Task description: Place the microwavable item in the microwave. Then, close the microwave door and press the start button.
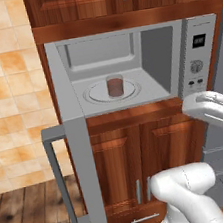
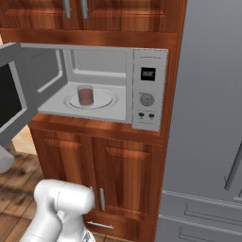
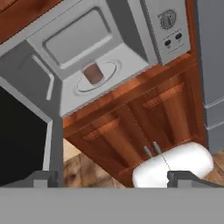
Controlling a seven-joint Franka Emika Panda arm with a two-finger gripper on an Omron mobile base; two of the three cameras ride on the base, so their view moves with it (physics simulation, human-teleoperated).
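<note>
One small clear cylindrical glass tumbler of reddish-brown liquid (image 1: 115, 85) stood upright at the centre of the single round turntable (image 1: 97, 94), inside the one large silver-grey built-in microwave (image 1: 125, 35) with its light grey cavity. So the placing looked done, and by that reckoning the next thing to handle was the wide silver-grey microwave door (image 1: 86, 178) with its dark window, which hung fully open at about 8 o'clock from the cavity in the left base view, its one vertical grey bar handle (image 1: 59, 184) on the outer side. The door would likely behave as a stiff, hinged, fairly light panel: a push on its free edge or a hook behind the handle should swing it, while the tumbler, being glass, slick and filled, was best left untouched. The two-finger gripper (image 3: 113, 178) held nothing; its two dark tips stood wide apart at the bottom of the hand view, well back from the microwave. On the control panel (image 2: 148, 89), at 3 o'clock from the tumbler, were one dark display (image 2: 148, 73), one round dial (image 2: 146, 99) and two small buttons (image 2: 146, 115); which one was start could not be told. Below were two wooden cabinet doors (image 2: 96, 176).
</note>
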